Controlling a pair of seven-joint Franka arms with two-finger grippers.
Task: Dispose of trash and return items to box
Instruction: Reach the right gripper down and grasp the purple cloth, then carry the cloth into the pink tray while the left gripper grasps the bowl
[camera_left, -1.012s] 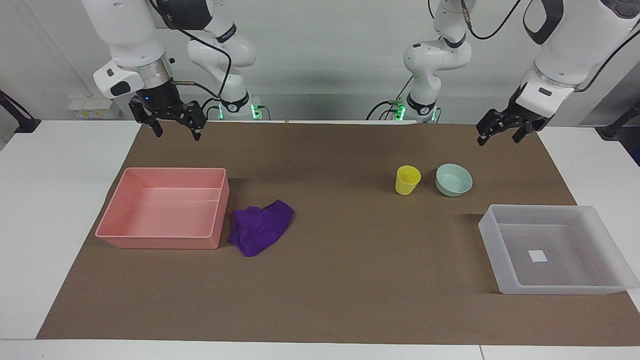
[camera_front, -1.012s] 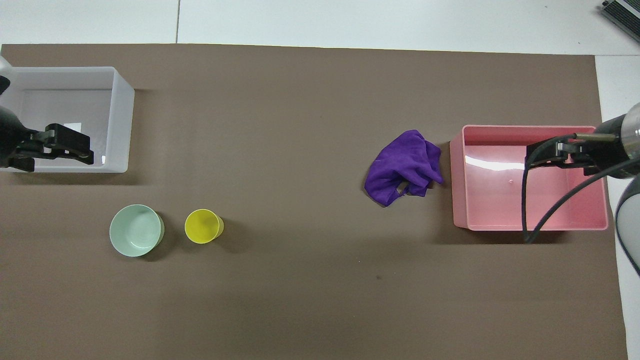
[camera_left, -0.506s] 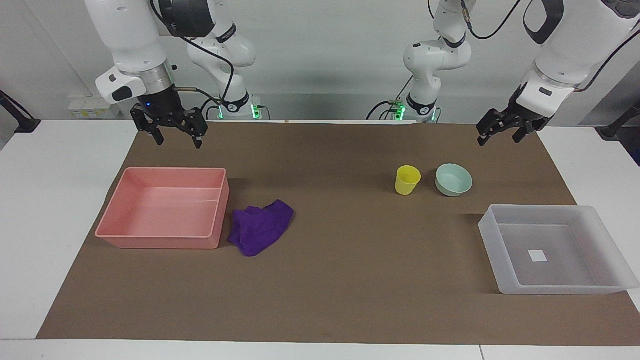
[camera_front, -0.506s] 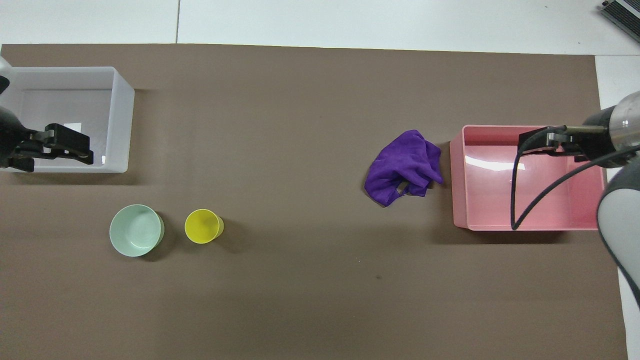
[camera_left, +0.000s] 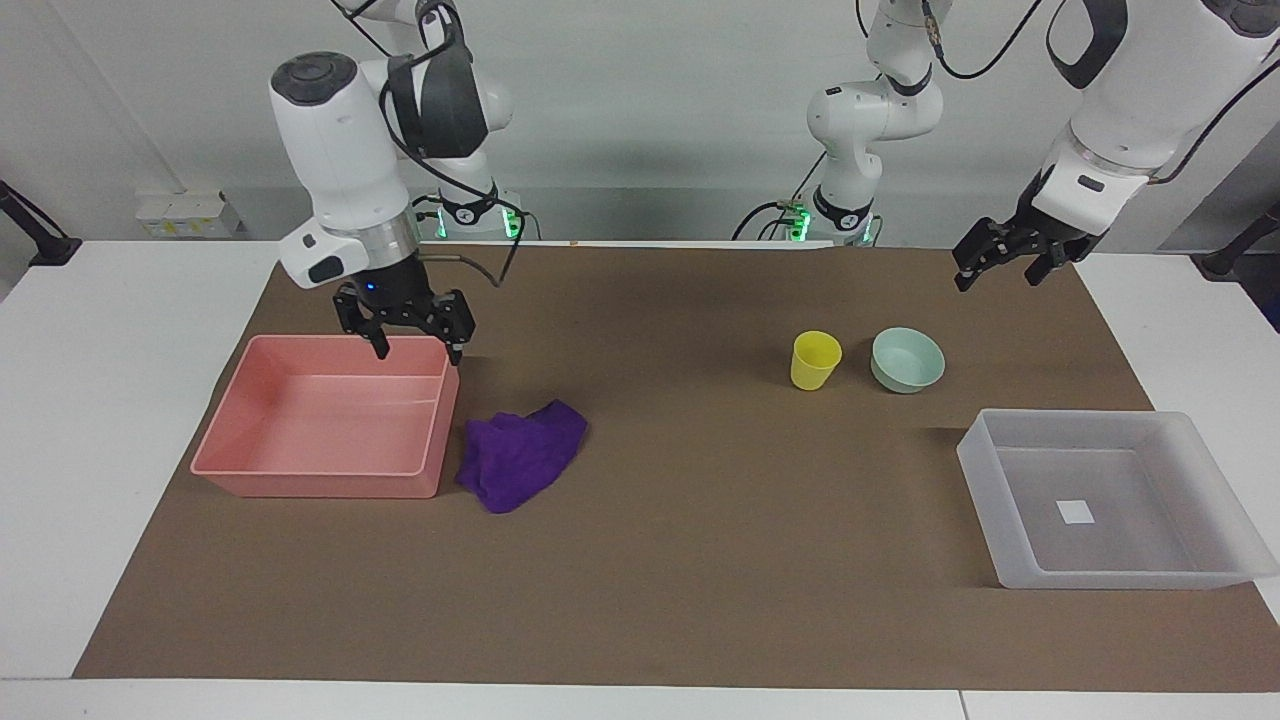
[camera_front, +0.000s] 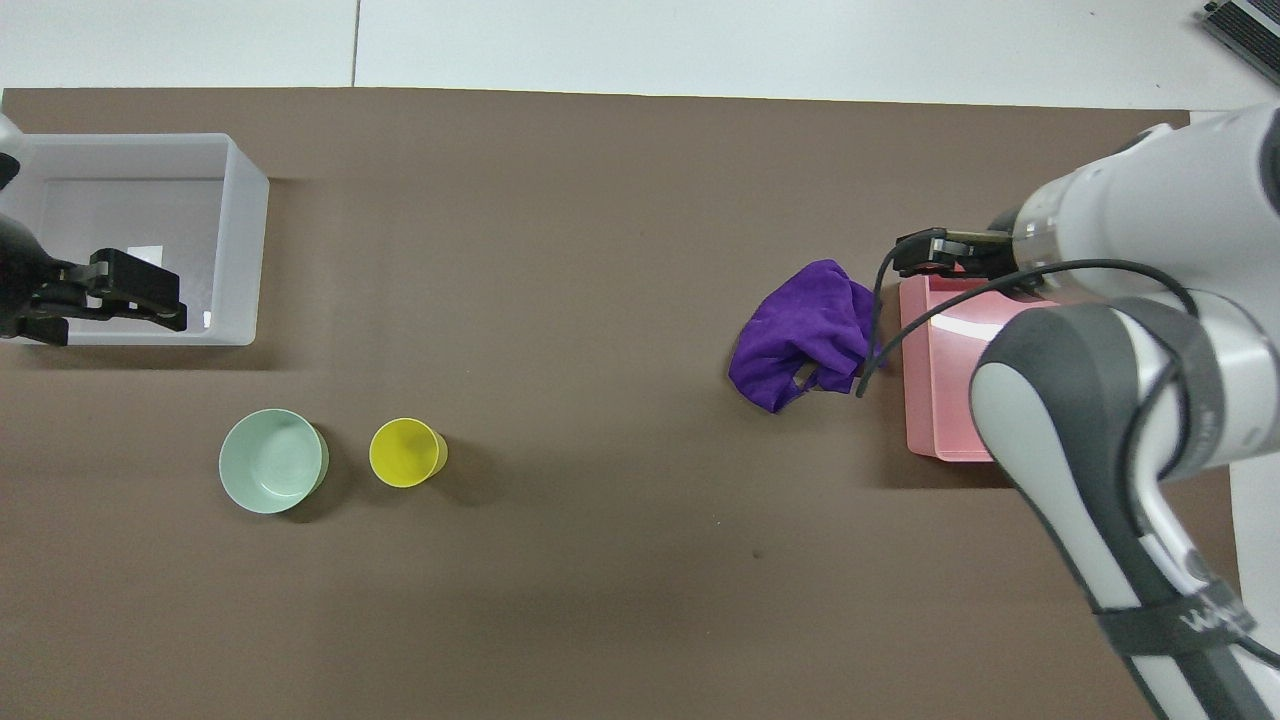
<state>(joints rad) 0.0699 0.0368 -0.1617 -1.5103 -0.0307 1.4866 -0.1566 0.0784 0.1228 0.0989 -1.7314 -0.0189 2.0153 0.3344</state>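
The purple rag (camera_left: 522, 453) lies crumpled on the brown mat right beside the pink tray (camera_left: 310, 490); it also shows in the overhead view (camera_front: 800, 335). My right gripper (camera_left: 418, 345) is open and empty, high above the tray's rim farthest from the robots, at the corner toward the rag. The yellow cup (camera_left: 815, 360) and the mint-green bowl (camera_left: 907, 360) stand side by side toward the left arm's end. The translucent box (camera_left: 1100, 578) with its white sticker lies farther from the robots than the bowl. My left gripper (camera_left: 1000, 268) waits open, raised near the translucent box's edge.
In the overhead view the right arm covers much of the pink tray (camera_front: 920, 400). The cup (camera_front: 405, 452), the bowl (camera_front: 272, 460) and the box (camera_front: 240, 240) show there too. The brown mat (camera_left: 700, 560) covers the white table.
My right gripper has come down and moved toward the table's middle, from over the pink tray to over its corner by the rag. The left arm has not moved.
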